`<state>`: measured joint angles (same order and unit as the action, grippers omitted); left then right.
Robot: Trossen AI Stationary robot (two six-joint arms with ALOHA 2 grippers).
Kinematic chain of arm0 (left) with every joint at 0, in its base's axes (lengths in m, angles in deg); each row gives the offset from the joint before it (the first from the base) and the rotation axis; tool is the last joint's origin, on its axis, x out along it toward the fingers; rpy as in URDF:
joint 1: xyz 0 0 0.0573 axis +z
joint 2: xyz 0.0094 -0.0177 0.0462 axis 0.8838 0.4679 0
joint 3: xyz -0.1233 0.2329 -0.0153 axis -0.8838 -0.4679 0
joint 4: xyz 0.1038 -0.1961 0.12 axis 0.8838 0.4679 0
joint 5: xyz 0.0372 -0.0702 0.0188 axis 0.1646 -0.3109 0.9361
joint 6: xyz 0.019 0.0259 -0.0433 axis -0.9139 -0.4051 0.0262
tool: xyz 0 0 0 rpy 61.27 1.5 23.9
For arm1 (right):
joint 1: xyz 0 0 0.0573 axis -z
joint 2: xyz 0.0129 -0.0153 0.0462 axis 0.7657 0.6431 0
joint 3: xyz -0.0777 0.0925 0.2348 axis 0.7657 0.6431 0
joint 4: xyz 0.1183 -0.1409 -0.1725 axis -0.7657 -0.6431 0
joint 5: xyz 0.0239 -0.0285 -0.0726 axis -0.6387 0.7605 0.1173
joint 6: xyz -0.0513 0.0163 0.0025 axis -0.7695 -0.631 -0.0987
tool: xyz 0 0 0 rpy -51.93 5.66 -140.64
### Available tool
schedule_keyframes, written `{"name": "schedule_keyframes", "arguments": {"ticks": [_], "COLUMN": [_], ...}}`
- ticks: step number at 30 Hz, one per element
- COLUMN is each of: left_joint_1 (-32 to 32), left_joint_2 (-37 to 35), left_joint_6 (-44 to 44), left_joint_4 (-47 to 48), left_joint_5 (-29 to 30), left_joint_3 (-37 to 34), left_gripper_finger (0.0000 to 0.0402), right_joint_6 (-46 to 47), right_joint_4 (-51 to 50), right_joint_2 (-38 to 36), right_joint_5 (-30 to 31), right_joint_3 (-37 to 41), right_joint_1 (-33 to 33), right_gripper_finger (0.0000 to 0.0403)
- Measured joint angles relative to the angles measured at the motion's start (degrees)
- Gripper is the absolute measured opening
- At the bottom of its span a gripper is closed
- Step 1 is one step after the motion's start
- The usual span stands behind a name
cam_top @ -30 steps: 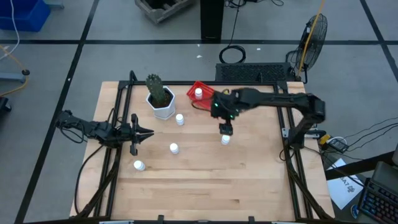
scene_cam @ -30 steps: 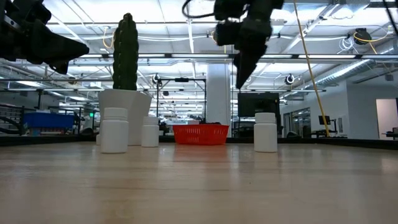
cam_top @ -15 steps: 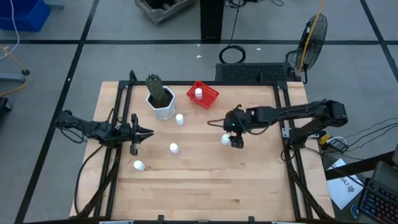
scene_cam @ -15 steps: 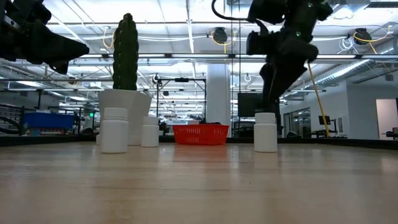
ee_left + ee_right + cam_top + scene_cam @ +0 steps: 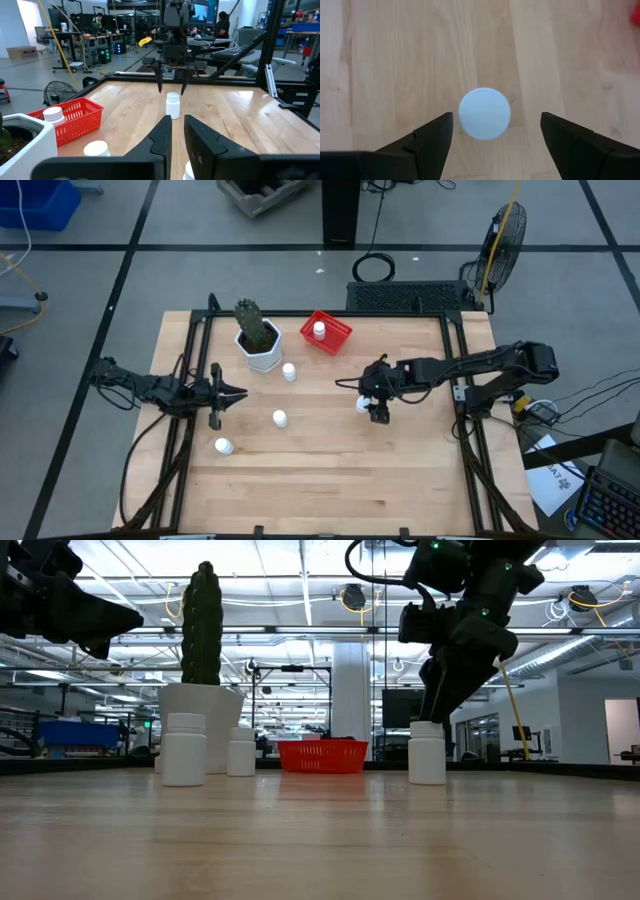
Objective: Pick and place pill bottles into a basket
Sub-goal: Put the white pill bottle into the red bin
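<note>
The red basket (image 5: 326,332) stands at the table's far side with one white pill bottle (image 5: 319,329) in it. Three bottles (image 5: 289,371) (image 5: 281,418) (image 5: 222,445) stand upright on the wood. Another bottle (image 5: 361,402) stands right of centre. My right gripper (image 5: 374,409) points down over it, open. Its fingers stand on either side of the cap (image 5: 484,113), just above it in the low view (image 5: 432,716), and do not touch it. My left gripper (image 5: 243,392) is shut and empty, level above the table's left side.
A white hexagonal pot with a cactus (image 5: 260,346) stands left of the basket, with one bottle near it. Black frame rails (image 5: 455,380) run along the table's left and right sides. Bare wood lies toward the near edge (image 5: 330,490).
My right arm has swung from beside the basket toward the table's near edge. Its gripper has gone a little toward the near edge and down, and now stands over the bottle right of centre. No bottle has moved.
</note>
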<state>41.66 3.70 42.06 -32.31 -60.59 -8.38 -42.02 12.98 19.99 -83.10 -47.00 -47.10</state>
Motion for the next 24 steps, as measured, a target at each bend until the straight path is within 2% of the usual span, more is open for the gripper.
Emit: {"name": "schedule_keyframes", "arguments": {"ticks": [24], "left_joint_1": [0.0], "left_joint_2": [0.0], "left_joint_6": [0.0], "left_joint_4": [0.0], "left_joint_5": [0.0], "left_joint_3": [0.0], "left_gripper_finger": [0.0056], "right_joint_6": [0.5], "right_joint_4": [2.5], "right_joint_2": [3.3], "right_joint_5": [-1.5], "right_joint_3": [0.1], "right_joint_1": [0.0], "right_gripper_finger": [0.029]}}
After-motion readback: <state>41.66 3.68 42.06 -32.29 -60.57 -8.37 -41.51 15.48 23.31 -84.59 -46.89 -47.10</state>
